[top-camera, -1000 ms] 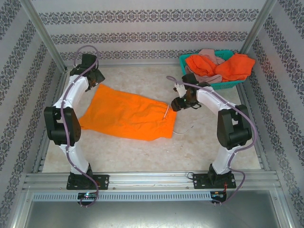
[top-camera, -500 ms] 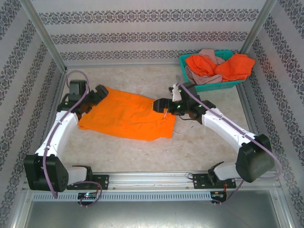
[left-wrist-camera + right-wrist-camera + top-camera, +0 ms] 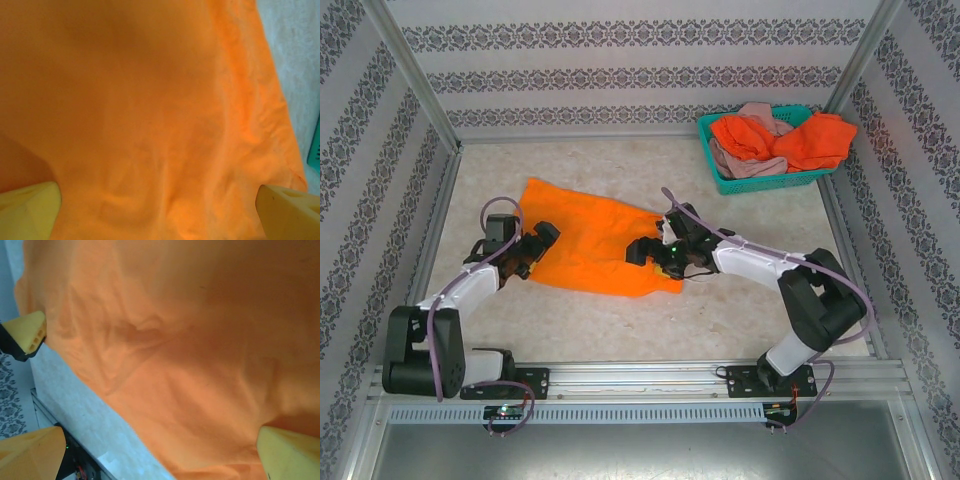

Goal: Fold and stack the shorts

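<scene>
Task's thing: the bright orange cloth shorts (image 3: 585,240) lie spread flat on the pale stone-patterned counter (image 3: 740,300), left of centre.
Long axis: it runs from the far left to the near right, roughly across the counter between the two arms.
Left pincer: the left pincer (image 3: 542,238) hangs low at the left end of the shorts. In the left wrist view its fingers stand wide apart, with orange cloth (image 3: 150,100) across the gap and nothing clamped.
Right pincer: the right pincer (image 3: 638,250) is low over the right end, near the near-right corner. Its fingers (image 3: 290,455) are also spread wide, and wrinkled cloth (image 3: 200,340) lies under them, not gripped.
Key relation: the cloth lies directly beneath both pincers. Most of it stretches between them and away toward the far side. Each arm is nearer its own end, and neither is better placed for the middle.
Likely next move: probably close on both ends together and carry one edge over the other along the long axis.
Risk: a shallow bite may catch only the top layer.
Waiting: the darker red-orange shorts (image 3: 825,140) and dusty pink shorts (image 3: 750,165) sit heaped in the teal plastic basket (image 3: 715,165) at the far right, well apart from both pincers.
</scene>
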